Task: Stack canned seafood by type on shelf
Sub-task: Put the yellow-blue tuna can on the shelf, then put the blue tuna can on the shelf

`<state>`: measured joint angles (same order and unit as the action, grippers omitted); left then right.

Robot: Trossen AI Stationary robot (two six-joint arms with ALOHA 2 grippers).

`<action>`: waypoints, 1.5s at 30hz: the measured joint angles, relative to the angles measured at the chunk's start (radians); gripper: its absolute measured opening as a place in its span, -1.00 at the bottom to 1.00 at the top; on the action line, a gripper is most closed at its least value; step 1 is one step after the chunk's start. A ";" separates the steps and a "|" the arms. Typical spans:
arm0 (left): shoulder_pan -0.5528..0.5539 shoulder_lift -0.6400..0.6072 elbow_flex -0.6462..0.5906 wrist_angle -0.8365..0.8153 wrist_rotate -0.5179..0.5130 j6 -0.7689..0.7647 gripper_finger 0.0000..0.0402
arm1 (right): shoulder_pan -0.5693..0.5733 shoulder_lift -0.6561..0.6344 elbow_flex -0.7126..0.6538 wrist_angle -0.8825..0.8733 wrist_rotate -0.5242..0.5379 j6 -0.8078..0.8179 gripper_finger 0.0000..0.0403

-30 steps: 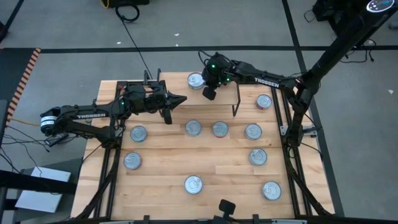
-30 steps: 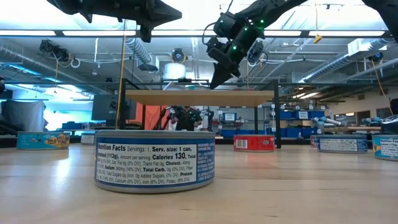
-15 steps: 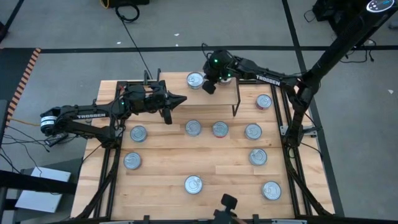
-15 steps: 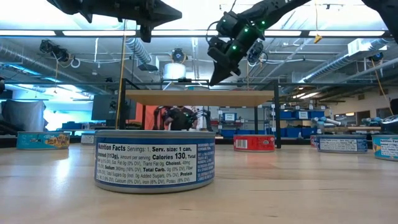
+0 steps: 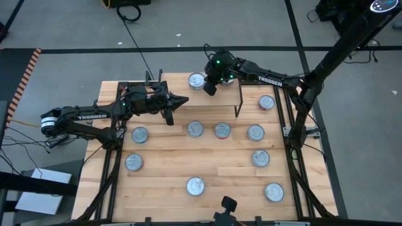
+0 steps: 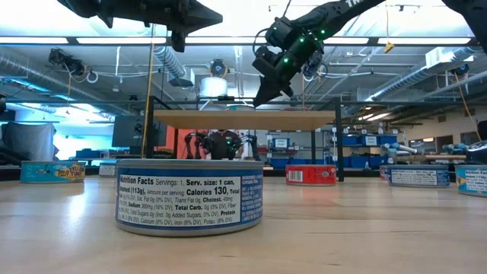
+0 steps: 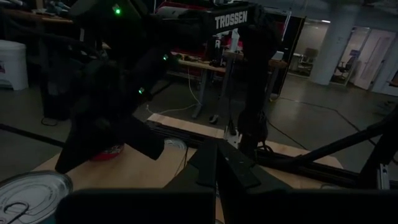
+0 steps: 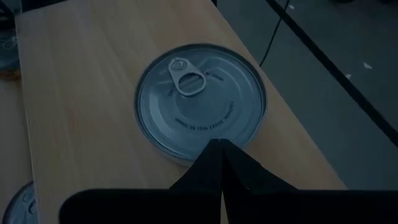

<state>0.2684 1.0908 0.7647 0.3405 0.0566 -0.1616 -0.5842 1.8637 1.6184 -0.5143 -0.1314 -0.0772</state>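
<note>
The shelf [image 5: 221,95] is a light-wood board on black legs near the table's far edge. One silver-topped can [image 5: 197,80] [image 8: 200,102] stands near its middle. My right gripper [image 5: 211,88] [image 8: 221,149] is shut, just right of this can, with its tips by the can's rim. In the low view it slants down over the shelf board [image 6: 243,119]. My left gripper [image 5: 183,100] [image 7: 214,165] is shut and hovers over the shelf's left part. Several more cans, such as the blue-labelled one [image 6: 189,196], stand on the table. My right gripper has its shut fingertips [image 8: 219,148] at the rim [image 8: 205,155] of the can near the shelf's middle, on the side facing the shelf's right end. They slant down from above. Whether they touch the can, I cannot tell.
Three cans [image 5: 195,129] [image 5: 222,130] [image 5: 255,132] form a row in front of the shelf. Others stand at the left [image 5: 139,134] [image 5: 134,162], the right [image 5: 260,158] [image 5: 266,102] and the near side [image 5: 195,186] [image 5: 274,191]. The shelf's right part holds another can, partly hidden under my right gripper.
My right gripper has moved a little toward the table's far edge and the can near the shelf's middle, staying over the shelf board. The left arm and the cans have kept still.
</note>
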 joint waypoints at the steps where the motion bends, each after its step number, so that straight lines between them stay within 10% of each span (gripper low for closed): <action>1: 0.000 0.000 0.000 0.000 0.000 0.000 -0.97 | 0.000 0.000 0.000 0.001 0.000 0.001 -0.97; 14: 0.000 0.000 0.000 -0.004 0.000 0.000 -0.97 | 0.027 -0.039 0.076 -0.084 -0.034 0.017 -0.97; 31: 0.000 0.000 0.000 -0.026 0.096 -0.049 -0.97 | 0.326 -0.165 0.073 -0.195 -0.053 0.248 -0.99; 45: 0.000 0.000 0.000 -0.018 0.154 0.003 -0.97 | 0.507 -0.427 -0.324 -0.164 0.007 0.429 -1.00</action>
<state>0.2687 1.0908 0.7647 0.3225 0.2108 -0.1581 -0.0768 1.4363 1.2947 -0.6785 -0.1242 0.3515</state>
